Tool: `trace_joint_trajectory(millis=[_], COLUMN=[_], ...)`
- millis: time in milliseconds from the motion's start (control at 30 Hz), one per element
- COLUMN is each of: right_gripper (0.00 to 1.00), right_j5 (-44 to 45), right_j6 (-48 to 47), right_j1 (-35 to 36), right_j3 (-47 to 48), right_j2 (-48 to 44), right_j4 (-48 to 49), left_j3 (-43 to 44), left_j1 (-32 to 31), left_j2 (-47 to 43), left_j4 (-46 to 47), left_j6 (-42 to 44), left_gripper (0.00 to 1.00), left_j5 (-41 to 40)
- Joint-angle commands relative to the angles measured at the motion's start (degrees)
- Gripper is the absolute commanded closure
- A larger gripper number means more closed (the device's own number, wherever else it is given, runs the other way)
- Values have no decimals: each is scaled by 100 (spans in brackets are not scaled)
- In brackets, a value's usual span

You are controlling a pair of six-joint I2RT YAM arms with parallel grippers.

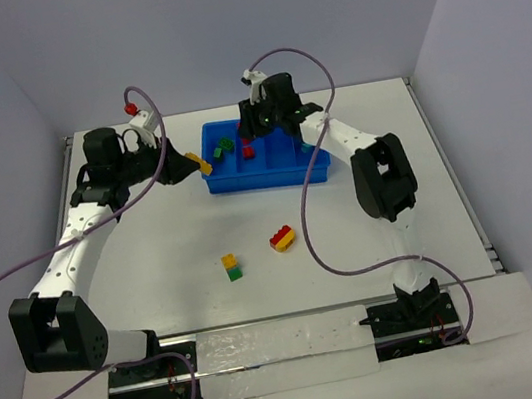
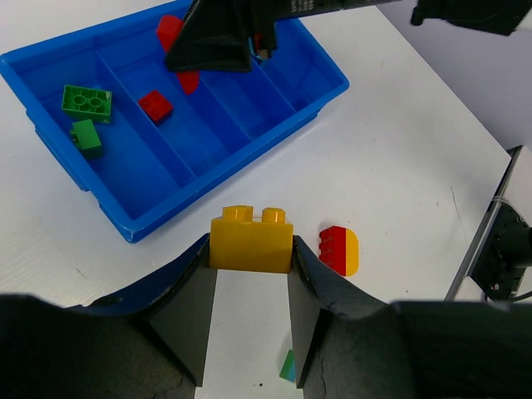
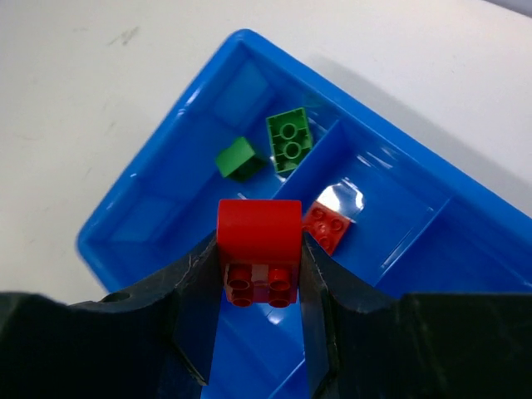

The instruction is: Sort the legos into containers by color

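The blue tray point(image 1: 265, 182) stands at the back middle of the table. Its leftmost compartment holds two green bricks point(image 3: 289, 139) point(image 3: 238, 158), and the compartment beside it holds a red brick point(image 3: 330, 226). My right gripper point(image 3: 259, 249) hangs over the tray's left half, shut on a red brick point(image 3: 258, 226). My left gripper point(image 2: 250, 249) is just left of the tray point(image 2: 133, 224), above the table, shut on a yellow brick point(image 2: 250, 241). In the top view the yellow brick point(image 1: 205, 165) sits beside the tray's left end.
A red-and-yellow pair point(image 1: 282, 238) and a yellow-and-green pair point(image 1: 230, 266) lie loose on the white table in front of the tray. The red-and-yellow pair point(image 2: 340, 250) shows right of my left fingers. The tray's rightmost compartment holds a blue brick.
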Motion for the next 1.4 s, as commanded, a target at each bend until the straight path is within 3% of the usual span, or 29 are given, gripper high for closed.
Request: trace_joint_trajectory(millis=[0,200,467,567,667,900,1133,1200,1367], right_gripper=[91,86,82,72,69,47,41,35,34], right_j5=[506,750,1858,2143,2297,2465,2455,2416,2253], right_j6=[-20,-51,-77,-134,-178,-248,-178,-134,-25], right_j1=[85,126,276,382,423,498,498,507,503], right_j3=[540,1035,1145,1052,967,967,910,897,591], right_j2=[331,905,1053,1035,1029,1041,1007,969,543], right_j4=[433,380,593,763,837,839,846,831,846], left_j3=[-13,-5,-23,-30,-8,7,31,62,130], left_j1=[53,70,97,97,101,105,106,105,102], left_j2=[-91,-12,41,66,84,95,120,137,183], left_j4=[255,271,291,306,297,324,385,394,465], left_j6=[-97,-107,-96,-96,-105,-140,-201,-211,-239], left_gripper=[100,100,100,100,100,100,100,100,100], left_j5=[-49,-85,-119,-119,-132,-139,-137,-113,-94])
